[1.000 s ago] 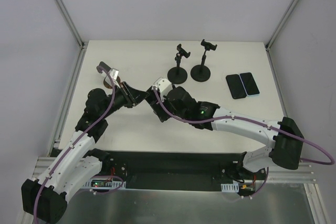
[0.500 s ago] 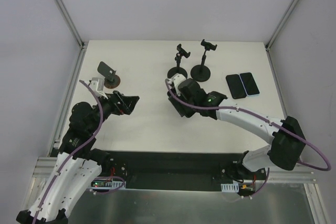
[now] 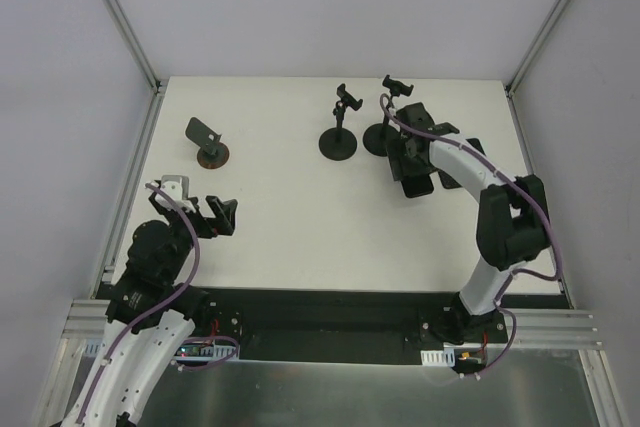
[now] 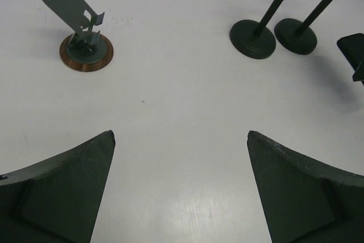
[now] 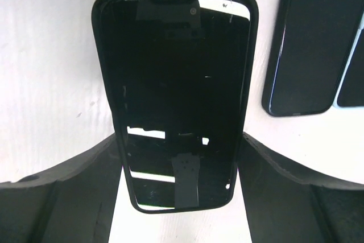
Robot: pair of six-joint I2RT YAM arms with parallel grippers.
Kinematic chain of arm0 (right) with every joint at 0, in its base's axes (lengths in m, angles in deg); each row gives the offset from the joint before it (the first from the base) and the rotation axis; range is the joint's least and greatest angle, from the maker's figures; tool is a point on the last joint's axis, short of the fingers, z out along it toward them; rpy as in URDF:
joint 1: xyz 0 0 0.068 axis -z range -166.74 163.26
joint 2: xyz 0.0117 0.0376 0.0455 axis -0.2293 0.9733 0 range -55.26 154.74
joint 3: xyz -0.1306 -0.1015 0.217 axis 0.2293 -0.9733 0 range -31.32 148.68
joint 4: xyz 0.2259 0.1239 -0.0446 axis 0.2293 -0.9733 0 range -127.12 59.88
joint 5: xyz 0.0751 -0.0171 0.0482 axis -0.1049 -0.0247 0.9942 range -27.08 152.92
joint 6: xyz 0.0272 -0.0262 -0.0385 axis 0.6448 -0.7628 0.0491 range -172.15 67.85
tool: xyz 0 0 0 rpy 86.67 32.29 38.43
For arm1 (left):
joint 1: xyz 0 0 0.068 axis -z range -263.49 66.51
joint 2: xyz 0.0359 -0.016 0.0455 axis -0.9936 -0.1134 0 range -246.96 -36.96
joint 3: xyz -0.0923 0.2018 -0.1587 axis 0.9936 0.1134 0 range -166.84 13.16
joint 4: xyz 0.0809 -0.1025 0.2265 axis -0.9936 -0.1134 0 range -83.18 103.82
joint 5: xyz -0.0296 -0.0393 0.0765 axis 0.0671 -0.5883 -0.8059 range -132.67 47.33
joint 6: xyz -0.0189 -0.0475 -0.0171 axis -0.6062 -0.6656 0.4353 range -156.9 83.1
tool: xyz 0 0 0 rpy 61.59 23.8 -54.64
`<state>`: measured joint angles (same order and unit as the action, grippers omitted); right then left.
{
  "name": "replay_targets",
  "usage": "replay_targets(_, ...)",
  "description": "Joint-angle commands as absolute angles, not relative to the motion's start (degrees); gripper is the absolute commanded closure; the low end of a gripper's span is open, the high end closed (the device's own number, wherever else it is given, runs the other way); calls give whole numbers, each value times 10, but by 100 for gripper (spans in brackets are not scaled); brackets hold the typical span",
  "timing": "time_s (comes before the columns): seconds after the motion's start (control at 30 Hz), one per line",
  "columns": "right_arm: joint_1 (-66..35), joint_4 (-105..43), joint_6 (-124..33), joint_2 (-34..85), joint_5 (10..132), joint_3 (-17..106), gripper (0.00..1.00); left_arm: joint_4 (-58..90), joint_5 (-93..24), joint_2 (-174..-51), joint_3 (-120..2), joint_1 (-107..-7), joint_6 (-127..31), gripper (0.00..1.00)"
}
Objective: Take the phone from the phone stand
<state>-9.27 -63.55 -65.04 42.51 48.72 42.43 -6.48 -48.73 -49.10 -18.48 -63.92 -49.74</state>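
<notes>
The phone stand [image 3: 208,141], a small tilted plate on a copper-coloured round base, stands at the table's back left with nothing on it; the left wrist view shows this stand [image 4: 79,32] too. The phone [image 5: 176,95], black in a black case, lies screen up between the pads of my right gripper [image 5: 179,140], which is shut on its two long sides. From above, that gripper [image 3: 412,179] is at the right, just in front of the tall stands. My left gripper [image 4: 181,135] is open and holds nothing, at the near left [image 3: 222,215].
Two tall clamp stands [image 3: 340,127] [image 3: 388,115] on round bases rise at the back centre. Two more phones [image 5: 310,44] lie flat on the table just right of the held one. A white wall borders the table's left edge [image 3: 140,167].
My left gripper opened and drew back toward the near left, away from the stand. My right arm carried the phone from the centre to the right, past the tall stands.
</notes>
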Motion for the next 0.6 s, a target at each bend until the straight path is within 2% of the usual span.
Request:
replay_targets(0.0,-53,-662,-645,489,516,495,62,-70,-530,-492,-170,-634,-464,1)
replay_targets(0.57,18,-684,-673,619,541,589,56,-59,-520,-525,-172,-647,-445,1)
